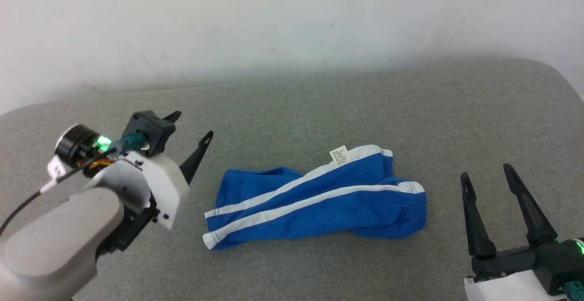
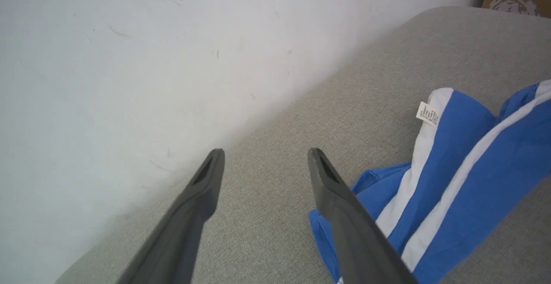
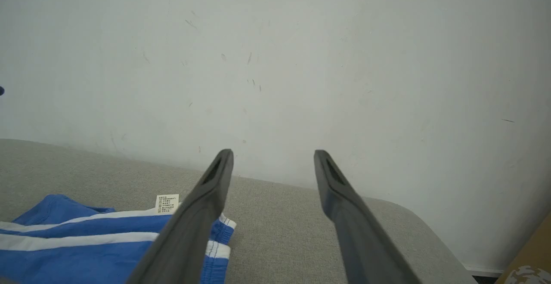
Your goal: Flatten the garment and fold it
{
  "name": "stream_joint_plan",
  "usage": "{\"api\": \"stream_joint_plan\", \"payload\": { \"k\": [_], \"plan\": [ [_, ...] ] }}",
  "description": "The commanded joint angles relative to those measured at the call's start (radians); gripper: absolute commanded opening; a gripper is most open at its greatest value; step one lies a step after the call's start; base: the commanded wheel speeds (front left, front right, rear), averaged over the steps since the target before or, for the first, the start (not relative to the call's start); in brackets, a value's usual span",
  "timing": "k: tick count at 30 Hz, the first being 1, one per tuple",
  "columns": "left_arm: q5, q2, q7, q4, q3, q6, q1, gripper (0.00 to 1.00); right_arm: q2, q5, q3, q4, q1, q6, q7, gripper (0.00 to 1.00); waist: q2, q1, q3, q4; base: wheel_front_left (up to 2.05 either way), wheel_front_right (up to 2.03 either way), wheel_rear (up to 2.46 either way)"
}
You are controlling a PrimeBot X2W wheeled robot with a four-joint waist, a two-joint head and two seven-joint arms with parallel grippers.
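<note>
Right pincer point(image 3: 273, 152) finger right of garment point(image 3: 86, 249) end

Legible text: none found.

Item 1: a white label point(image 1: 340, 156) on the white waistband edge of the shorts point(image 1: 315, 200). It carries several rows of small dark print. From my head view and both my wrist views the characters are too small to read, and I can make out no brand, number or size.

Item 2: a brown board point(image 2: 512, 2) bears a pale mottled mark. I can tell no letters in it.
</note>
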Motion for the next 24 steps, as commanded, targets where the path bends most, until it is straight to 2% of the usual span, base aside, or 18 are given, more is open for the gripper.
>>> {"api": "stream_joint_plan", "payload": {
  "k": [1,4,13,21,22,23,24],
  "plan": [
    [0.008,-0.011,0.031,0.02,-0.014,-0.024,-0.027,1.0,0.004,0.005,0.002,0.004,-0.005,-0.002,-0.005,1.0,0.0,-0.0001,0.005,-0.006,0.0,0.0,0.0],
    [0.0,-0.03,0.146,0.076,-0.067,-0.101,-0.064,1.0,0.004,0.005,0.006,0.007,-0.013,-0.002,-0.005,1.0,0.0,-0.0001,0.013,-0.02,0.0,0.0,0.0],
    [0.01,-0.093,0.353,0.251,-0.177,-0.276,-0.08,1.0,0.004,0.012,0.004,0.009,-0.035,-0.002,-0.005,1.0,0.0,-0.0001,0.052,-0.065,0.0,0.0,0.0],
    [0.023,-0.132,0.46,0.334,-0.201,-0.342,-0.027,1.0,0.004,0.016,-0.003,0.005,-0.049,-0.002,-0.005,1.0,0.0,-0.0001,0.08,-0.089,0.0,0.0,0.0],
    [0.021,-0.132,0.473,0.334,-0.202,-0.347,-0.022,0.47,0.004,0.017,-0.007,0.004,-0.048,-0.002,-0.005,1.0,0.0,-0.0001,0.082,-0.088,0.0,0.0,0.0],
    [0.027,-0.13,0.476,0.332,-0.203,-0.351,-0.022,0.2,0.004,0.018,-0.01,0.003,-0.048,-0.002,-0.005,1.0,0.0,-0.0001,0.084,-0.088,0.0,0.0,0.0],
    [0.03,-0.128,0.474,0.33,-0.204,-0.353,-0.022,0.0,0.004,0.018,-0.013,0.002,-0.048,-0.002,-0.005,1.0,0.0,-0.0001,0.085,-0.086,0.0,0.0,0.0]
  ]
}}
